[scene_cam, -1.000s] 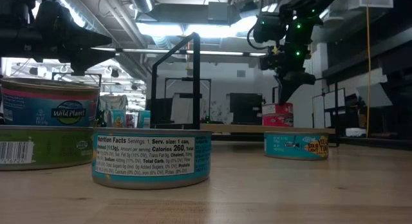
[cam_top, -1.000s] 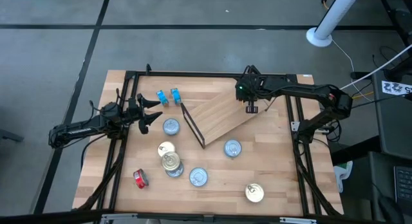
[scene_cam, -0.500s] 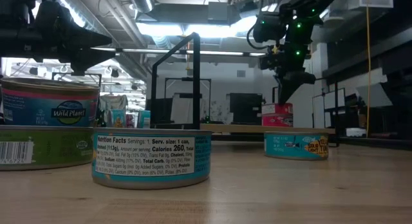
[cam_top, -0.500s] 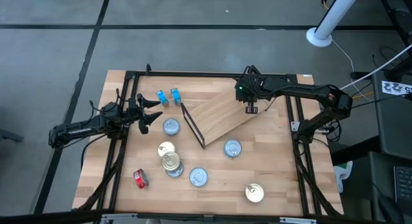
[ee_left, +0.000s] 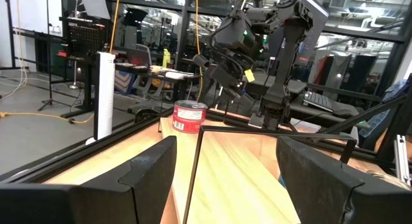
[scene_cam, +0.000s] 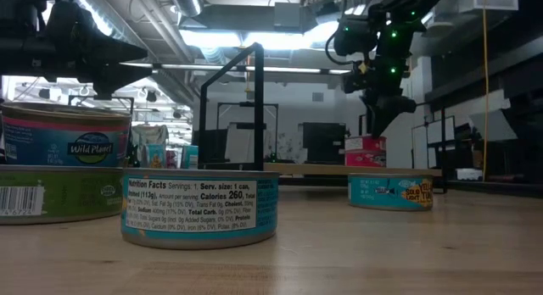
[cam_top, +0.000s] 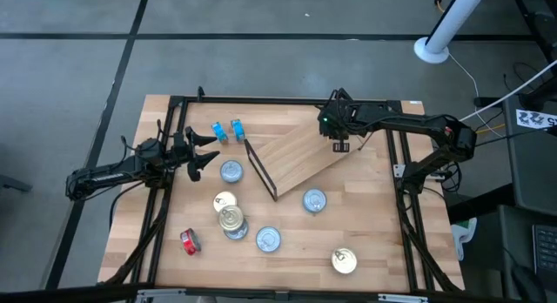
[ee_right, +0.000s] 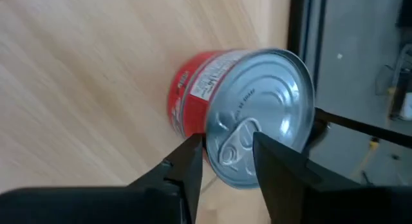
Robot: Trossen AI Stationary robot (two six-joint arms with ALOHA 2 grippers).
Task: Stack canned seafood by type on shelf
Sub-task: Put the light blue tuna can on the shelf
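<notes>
The left gripper (cam_top: 202,151) waits with fingers spread at the counter's (cam_top: 383,251) left, near loose tins (cam_top: 231,171). On the shelf's (cam_top: 296,155) far right corner, the right gripper (cam_top: 340,147) hides a stack of two red tins (ee_right: 241,124) from above; its wrist view shows parted fingers over the lid, not gripping.

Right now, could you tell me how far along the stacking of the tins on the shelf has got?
Done: a stack of two red tins with a silver lid stands on the light-wood shelf.
In hand: the right gripper is above it, fingers apart beside the lid's pull tab.
Left: the tins on the tabletop, such as the blue-sided tin. The left gripper waits open.
</notes>
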